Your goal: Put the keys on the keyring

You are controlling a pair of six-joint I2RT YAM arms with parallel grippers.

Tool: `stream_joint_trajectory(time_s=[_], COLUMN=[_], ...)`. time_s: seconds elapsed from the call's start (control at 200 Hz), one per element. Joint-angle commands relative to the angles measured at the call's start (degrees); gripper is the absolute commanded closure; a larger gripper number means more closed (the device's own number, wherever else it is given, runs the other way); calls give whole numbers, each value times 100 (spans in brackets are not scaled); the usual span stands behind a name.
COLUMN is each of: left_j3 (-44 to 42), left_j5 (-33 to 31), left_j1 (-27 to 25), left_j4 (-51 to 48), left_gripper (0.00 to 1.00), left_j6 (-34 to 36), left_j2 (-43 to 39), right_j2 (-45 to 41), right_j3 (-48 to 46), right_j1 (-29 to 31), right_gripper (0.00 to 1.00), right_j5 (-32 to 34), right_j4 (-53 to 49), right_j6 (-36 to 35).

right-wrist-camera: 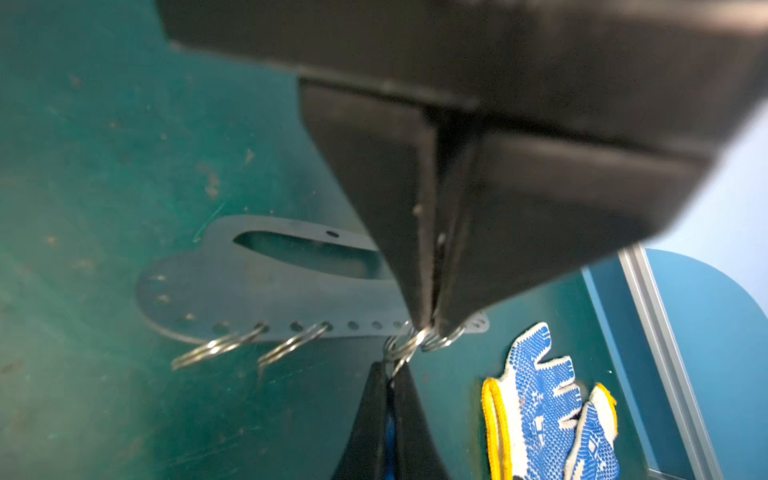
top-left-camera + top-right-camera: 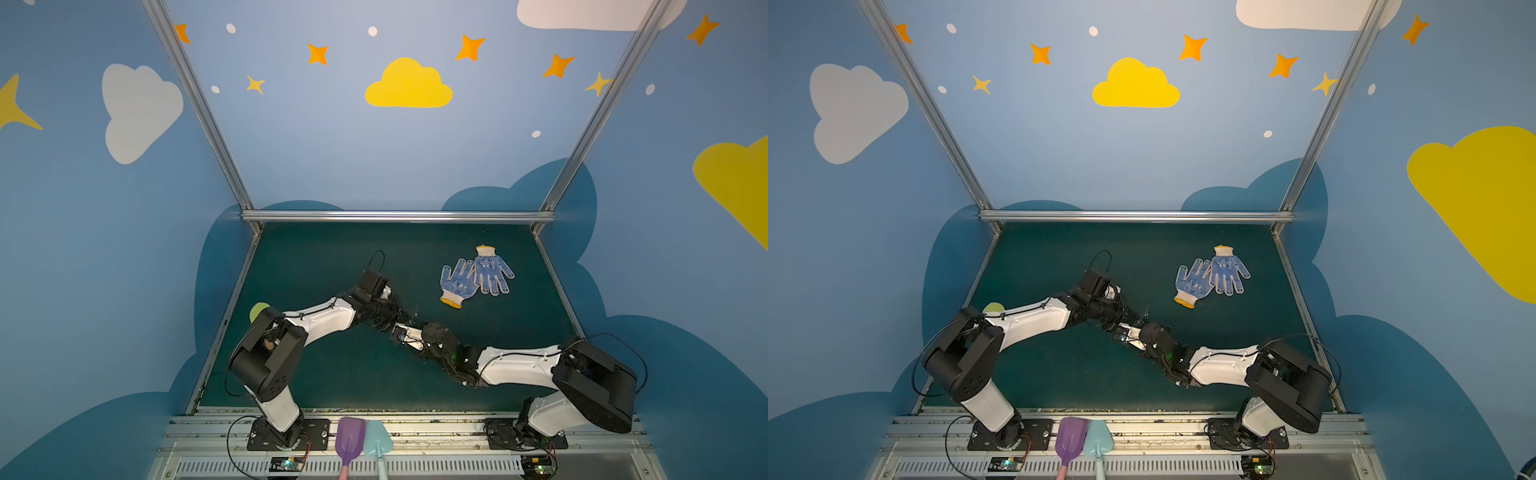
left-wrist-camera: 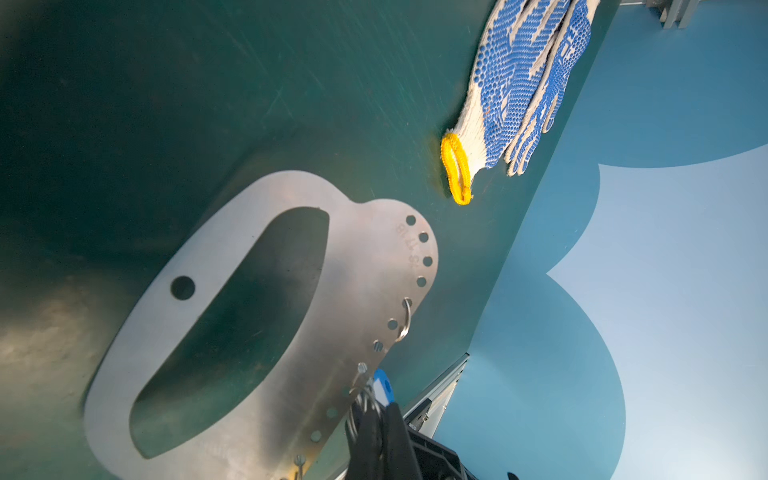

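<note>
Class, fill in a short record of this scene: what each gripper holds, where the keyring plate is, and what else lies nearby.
right gripper: shut on the keys, a tiny bunch with a blue plastic head
left gripper: shut on a small metal ring at the plate's hole-dotted edge
keyring: flat grey metal plate with a long slot, on the green table
nearby: pair of blue-dotted white gloves, apart from the plate

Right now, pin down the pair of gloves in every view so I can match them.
Top view: gloves on the green mat, right of centre.
Top view: gloves, same place.
Left wrist: gloves past the keyring's holed edge.
Right wrist: gloves past the keyring's ringed edge.
Shared landmark: the green mat.
</note>
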Motion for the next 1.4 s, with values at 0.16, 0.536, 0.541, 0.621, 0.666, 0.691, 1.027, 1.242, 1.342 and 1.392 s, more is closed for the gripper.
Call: stream_joint_trajectory(time_s=[0.16,0.536,0.541,0.621,0.666,0.691,1.027,1.242,1.342,1.392], left_j3=[-55,-73,-73,-113,-134,-135,-143,-155,-71,17], left_j5=[-38,-135,-139,-204,-218,-209,-391,-874,-792,-828], left_j1=[16,32,33,45,48,54,177,203,177,108], left_j4=[191,218,209,191,200,192,-422,-1813,-2394,-2693], left_gripper=[96,96,96,96,96,96,90,64,61,60], left_j6=[-95,-148,-150,-152,-146,-135,218,1114,1514,1706], left_j2=[-123,-163,-161,-218,-242,-246,-466,-984,-962,-880], right_j2=[-438,-865,-875,-975,-1013,-1029,-1530,-2393,-2774,-2957], right_j3=[-15,-269,-270,-327,-353,-367,-442,-370,-389,-428], right_j1=[167,345,342,341,337,338,339,327,326,326], right_gripper=[100,100,100,100,100,100,100,100,100,100], right_j5=[-434,-655,-659,-688,-695,-701,-665,-301,-196,-197], right_j4=[-5,-213,-213,-230,-255,-268,-705,-1836,-2307,-2465], right_j6=[46,166,170,185,215,224,529,1319,1675,1909])
